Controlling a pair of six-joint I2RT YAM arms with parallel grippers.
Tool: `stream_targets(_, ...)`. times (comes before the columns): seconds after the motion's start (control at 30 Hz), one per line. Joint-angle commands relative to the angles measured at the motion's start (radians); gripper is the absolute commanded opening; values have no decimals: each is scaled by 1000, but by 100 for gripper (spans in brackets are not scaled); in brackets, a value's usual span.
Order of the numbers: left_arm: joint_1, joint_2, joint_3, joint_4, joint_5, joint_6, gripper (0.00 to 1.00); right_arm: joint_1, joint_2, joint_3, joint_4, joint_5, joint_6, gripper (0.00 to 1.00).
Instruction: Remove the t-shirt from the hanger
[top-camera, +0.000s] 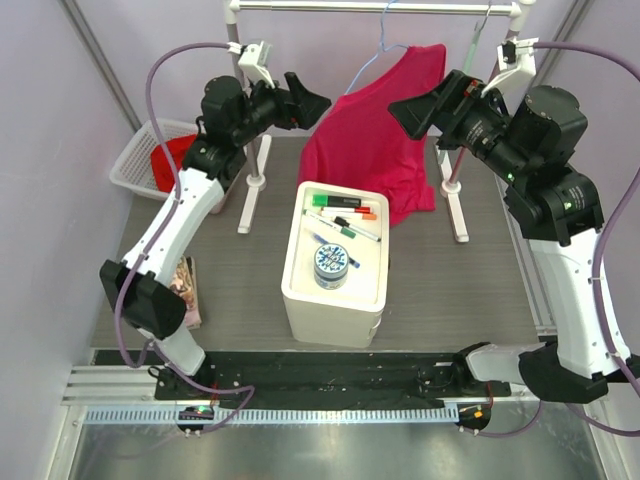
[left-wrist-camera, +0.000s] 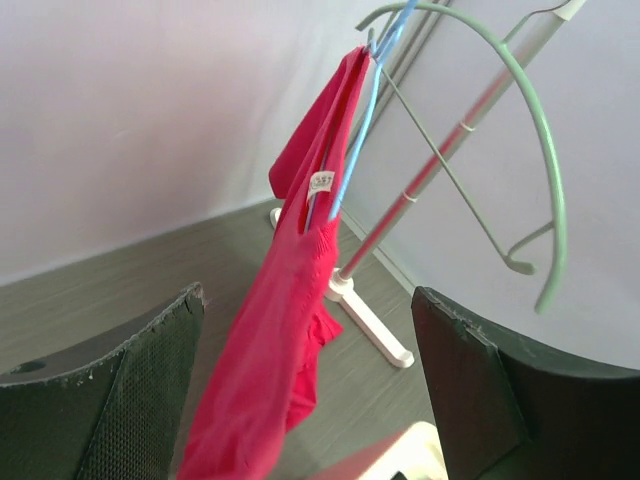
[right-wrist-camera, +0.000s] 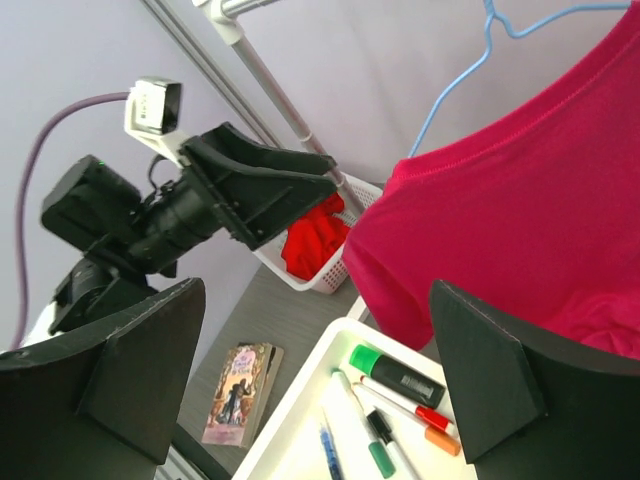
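Observation:
A crimson t-shirt (top-camera: 372, 135) hangs on a light blue wire hanger (top-camera: 381, 45) from the white rail (top-camera: 380, 7) at the back. In the left wrist view the shirt (left-wrist-camera: 285, 330) hangs edge-on from the blue hanger (left-wrist-camera: 360, 130). In the right wrist view the shirt (right-wrist-camera: 520, 220) fills the right side under the hanger's hook (right-wrist-camera: 490, 30). My left gripper (top-camera: 310, 103) is open and empty, just left of the shirt. My right gripper (top-camera: 412, 113) is open and empty, close to the shirt's right shoulder.
A white box (top-camera: 300, 290) with markers and a round tin stands mid-table in front of the shirt. A white basket (top-camera: 135, 160) with red cloth is at the back left. A book (top-camera: 188, 292) lies at the left. An empty green hanger (left-wrist-camera: 545, 180) hangs on the rail. The rack's feet (top-camera: 458, 215) flank the shirt.

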Motion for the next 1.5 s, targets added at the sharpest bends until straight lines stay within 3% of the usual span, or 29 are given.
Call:
stream_targets(0.0,5,102,138,-5,122,46,83,5,30,74,13,-2,-2,99)
stream_targets(0.43,-47,192,179,10,116,17,78,5,73,86,14,-8,4,99)
stream_targets(0.63,-59,224,189,6,98,3,71,5,82,74,21,3,16,99)
stream_targets(0.93,-65,255,243,-65,16,8,49,5,76,53,82,24,21,99)
stream_targets(1.17,-65,244,280,-89,22,5,18,5,118,68,100,-2,24,99)
stream_targets(1.23,-64,236,301,-120,19,8,3,7,122,66,100,0,4,99)
stream_targets(1.47,-64,200,396,-204,-8,90,0,5,117,49,108,17,-22,99)
